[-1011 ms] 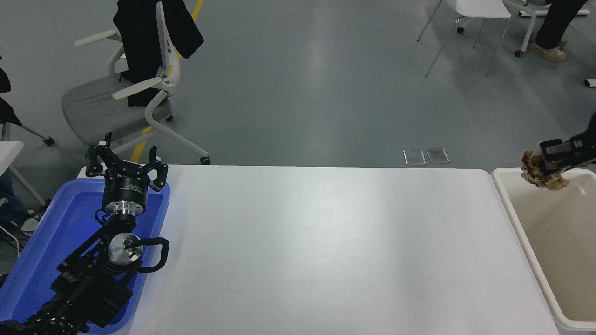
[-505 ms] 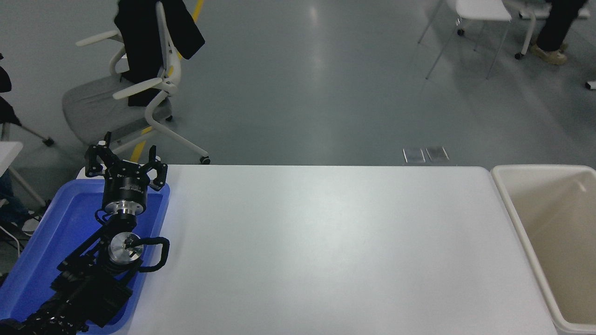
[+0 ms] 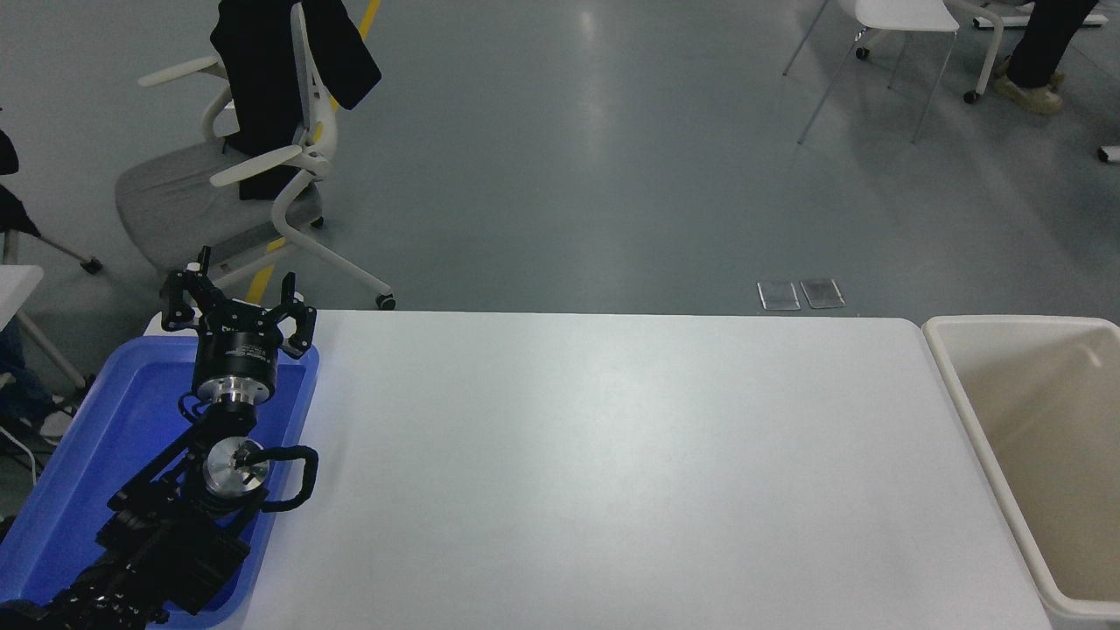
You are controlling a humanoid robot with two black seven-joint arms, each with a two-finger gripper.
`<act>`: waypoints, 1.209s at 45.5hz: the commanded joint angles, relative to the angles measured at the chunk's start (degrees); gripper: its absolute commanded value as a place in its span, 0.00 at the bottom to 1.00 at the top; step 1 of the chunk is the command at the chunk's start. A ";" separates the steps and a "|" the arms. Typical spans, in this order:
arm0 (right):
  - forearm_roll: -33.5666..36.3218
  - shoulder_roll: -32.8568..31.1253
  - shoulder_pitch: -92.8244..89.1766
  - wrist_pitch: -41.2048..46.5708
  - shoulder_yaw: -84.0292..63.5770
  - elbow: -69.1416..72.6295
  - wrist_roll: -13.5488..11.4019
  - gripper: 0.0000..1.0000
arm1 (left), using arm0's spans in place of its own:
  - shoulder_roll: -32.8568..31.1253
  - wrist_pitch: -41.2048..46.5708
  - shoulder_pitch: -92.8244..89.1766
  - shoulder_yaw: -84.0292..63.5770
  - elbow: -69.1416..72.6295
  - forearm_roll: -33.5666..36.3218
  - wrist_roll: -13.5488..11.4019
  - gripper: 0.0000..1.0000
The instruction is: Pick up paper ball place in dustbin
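The cream dustbin (image 3: 954,385) stands against the table's right end, its deep beige inside partly cut off by the picture's right edge. The paper ball does not show; the visible part of the bin's inside is bare. My left gripper (image 3: 236,297) is parked at the lower left above the blue tray, fingers spread open and empty. My right arm and gripper are out of view.
A blue plastic tray (image 3: 105,437) lies at the table's left end under my left arm. The white table (image 3: 612,472) spans the middle. An office chair (image 3: 254,175) with a black garment stands beyond the far left corner. A person's legs (image 3: 1041,52) show at top right.
One second ago my right gripper held the paper ball over the dustbin's far rim. Both left the picture by half a second ago and stay gone. The left arm has not moved.
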 commanded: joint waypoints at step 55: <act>23.82 12.87 -5.24 -7.75 12.52 -4.27 -1.75 1.00 | 0.00 0.00 -0.10 0.00 0.00 0.01 0.00 0.99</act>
